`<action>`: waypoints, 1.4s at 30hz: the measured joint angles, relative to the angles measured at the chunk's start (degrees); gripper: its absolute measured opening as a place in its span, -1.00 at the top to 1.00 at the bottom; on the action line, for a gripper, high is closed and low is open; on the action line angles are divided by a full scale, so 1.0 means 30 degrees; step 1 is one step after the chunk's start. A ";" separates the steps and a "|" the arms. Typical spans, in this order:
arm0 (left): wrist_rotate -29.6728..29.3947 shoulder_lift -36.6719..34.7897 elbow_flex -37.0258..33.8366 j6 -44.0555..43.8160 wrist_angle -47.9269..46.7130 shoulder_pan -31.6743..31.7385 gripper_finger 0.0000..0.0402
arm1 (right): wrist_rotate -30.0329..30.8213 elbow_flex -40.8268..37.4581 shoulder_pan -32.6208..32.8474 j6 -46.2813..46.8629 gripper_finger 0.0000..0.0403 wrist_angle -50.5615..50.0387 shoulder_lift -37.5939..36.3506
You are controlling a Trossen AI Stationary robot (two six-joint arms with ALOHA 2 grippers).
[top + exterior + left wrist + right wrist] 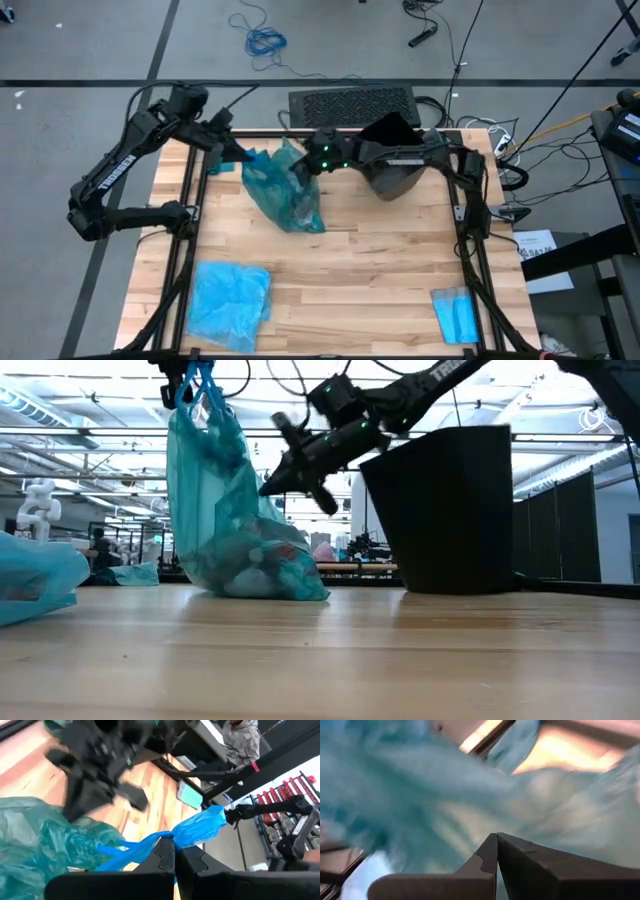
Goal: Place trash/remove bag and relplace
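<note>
Gripping the bag (285, 190), left hand (232, 152)

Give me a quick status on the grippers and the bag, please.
Left gripper shut on the bag, holding its top up. Right gripper shut, beside the bag. Bag bottom rests on table, out of bin. Nothing blocking.

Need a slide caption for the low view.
Left gripper lifts the filled teal bag by its top beside the black bin; right gripper shut nearby.
</note>
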 joint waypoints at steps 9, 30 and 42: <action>-0.0204 0.0110 -0.0351 -0.0871 0.2124 -0.0073 1.00 | -0.0842 -0.0017 0.1117 0.0826 1.00 -0.0770 0.2244; 0.0639 -0.0581 -0.0028 -0.4149 0.7209 -0.0073 1.00 | -0.0728 0.0007 0.1454 0.0632 1.00 -0.2172 0.2298; 0.1000 -0.1255 0.0084 -0.5508 0.8659 -0.0058 1.00 | -0.1077 -0.0009 0.1409 0.0574 1.00 -0.1573 0.2307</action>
